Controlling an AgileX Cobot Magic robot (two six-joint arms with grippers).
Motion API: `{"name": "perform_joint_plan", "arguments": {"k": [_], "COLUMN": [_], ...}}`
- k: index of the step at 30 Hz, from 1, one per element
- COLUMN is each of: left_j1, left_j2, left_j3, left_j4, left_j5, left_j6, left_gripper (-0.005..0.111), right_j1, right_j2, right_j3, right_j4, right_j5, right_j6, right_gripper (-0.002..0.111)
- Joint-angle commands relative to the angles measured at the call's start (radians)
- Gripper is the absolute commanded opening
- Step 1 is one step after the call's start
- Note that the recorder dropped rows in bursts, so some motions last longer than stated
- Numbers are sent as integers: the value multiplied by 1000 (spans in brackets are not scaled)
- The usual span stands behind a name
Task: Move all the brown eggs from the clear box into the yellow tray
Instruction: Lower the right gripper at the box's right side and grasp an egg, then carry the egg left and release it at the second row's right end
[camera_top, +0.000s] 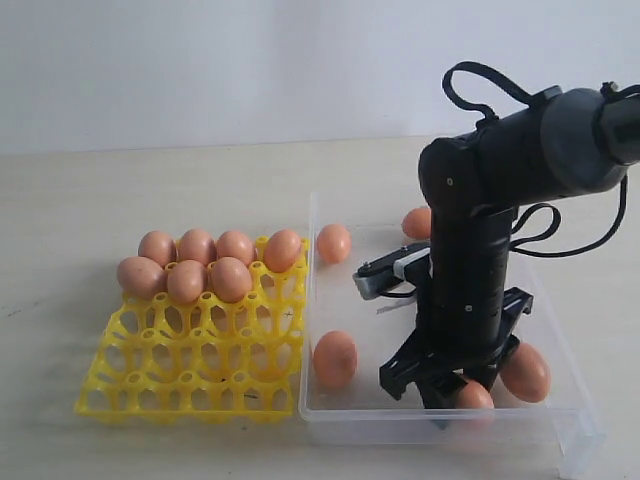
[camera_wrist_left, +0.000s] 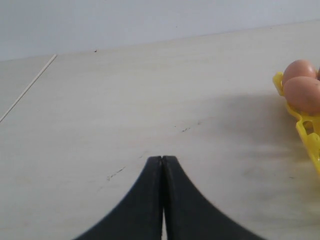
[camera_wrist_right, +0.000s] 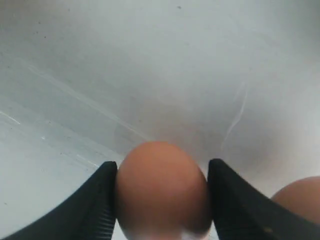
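Eggs (camera_top: 197, 245) of a smooth, matte orange-brown, all the same plain oval, are split between two containers. Seven brown eggs sit in the yellow tray (camera_top: 190, 375). Four fill its farthest row and three stand in the row just nearer, the leftmost of these tipped on its side.

The tray is bright yellow moulded plastic, a square grid of round cups with pointed pegs between them. It lies on the pale, faintly grained table (camera_top: 60, 200) at the left, its right edge just beside the clear box (camera_top: 440, 425).

The box is transparent plastic, shallow and rectangular, with low walls and a raised rim. Five eggs show in it:
- one in the far left corner
- one at the far wall, partly hidden behind the black arm (camera_top: 470, 270)
- one by the left wall toward the near side
- two at the near right

The arm reaches down into that near right part of the box. There the right gripper (camera_wrist_right: 162, 170) has its black fingers (camera_wrist_right: 95, 207) against both sides of one brown egg (camera_wrist_right: 161, 195), so it is closed on it. The finger's inner face looks faintly ribbed. The other near-right egg lies just beside this one.

The left gripper (camera_wrist_left: 162, 159) shows two black, tapering fingers pressed flat together with nothing between them, above bare table. A corner of the tray with two of its eggs is in its camera's sight.
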Motion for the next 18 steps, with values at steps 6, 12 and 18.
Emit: {"name": "perform_joint_plan", "arguments": {"k": [6,12,18], "left_j1": [-5,-5,-5], "left_j2": [-6,-6,-6], "left_j3": [-4,-4,-4], "left_j4": [-2,-2,-2], "left_j5": [-9,-9,-9], "left_j6": [-6,-6,-6], "left_gripper": [0,0,0], "right_j1": [28,112,144], "right_j2": [-273,-205,-52], "right_j3": [0,0,0], "right_j4": [82,2,-394], "right_j5": [-787,-1128,-1257], "right_j6": [-152,-59,436], "right_gripper": [0,0,0]}}
